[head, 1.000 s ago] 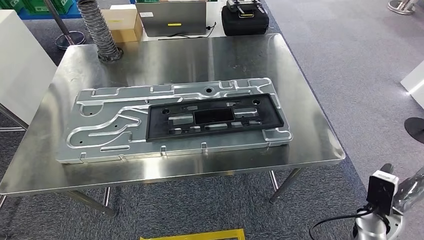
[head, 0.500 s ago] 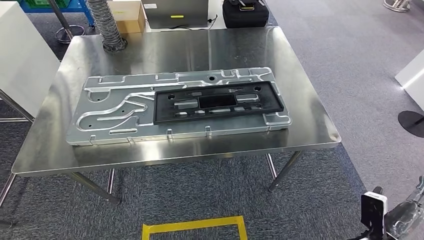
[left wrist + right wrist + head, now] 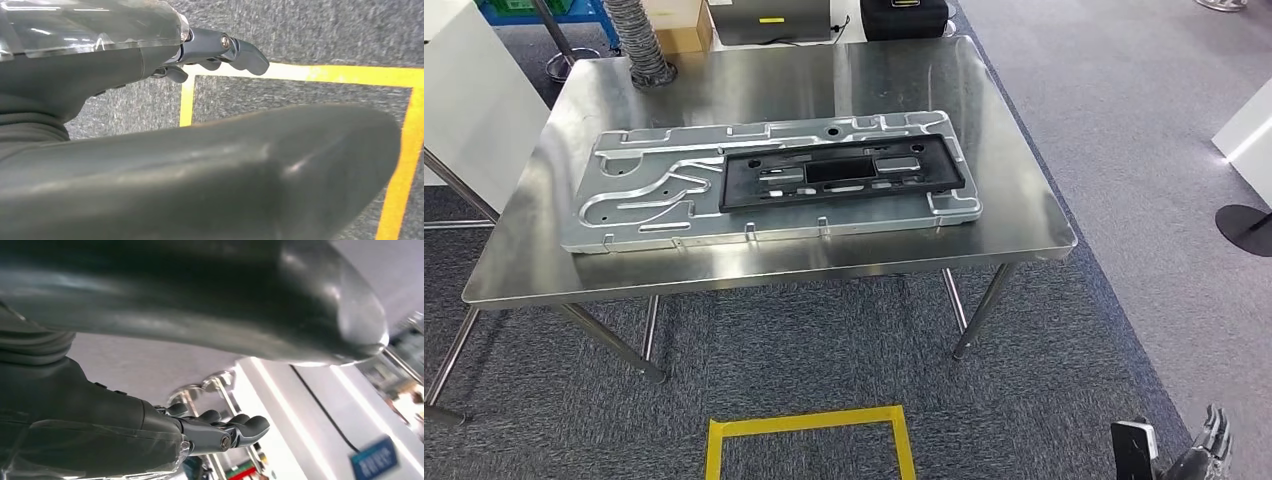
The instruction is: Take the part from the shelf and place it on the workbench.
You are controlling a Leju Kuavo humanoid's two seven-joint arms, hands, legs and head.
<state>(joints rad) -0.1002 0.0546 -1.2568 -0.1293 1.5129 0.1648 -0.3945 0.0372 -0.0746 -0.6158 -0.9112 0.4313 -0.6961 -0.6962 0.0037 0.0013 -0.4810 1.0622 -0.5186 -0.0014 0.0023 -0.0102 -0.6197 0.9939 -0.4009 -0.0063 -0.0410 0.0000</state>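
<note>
Part (image 3: 842, 172), black, lies on grey plate (image 3: 654, 195) atop workbench (image 3: 1014, 225), upper centre; right hand (image 3: 1209, 445), lower right corner, well apart, fingers loose, empty; left hand (image 3: 220, 50) likewise empty

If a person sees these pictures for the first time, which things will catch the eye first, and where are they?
First comes the long black part, lying flat on a big silver machined plate in the middle of the shiny steel workbench. Next is the yellow floor marking on the grey carpet in front of the workbench. The right hand hangs low at the bottom right corner of the head view, holding nothing.
</note>
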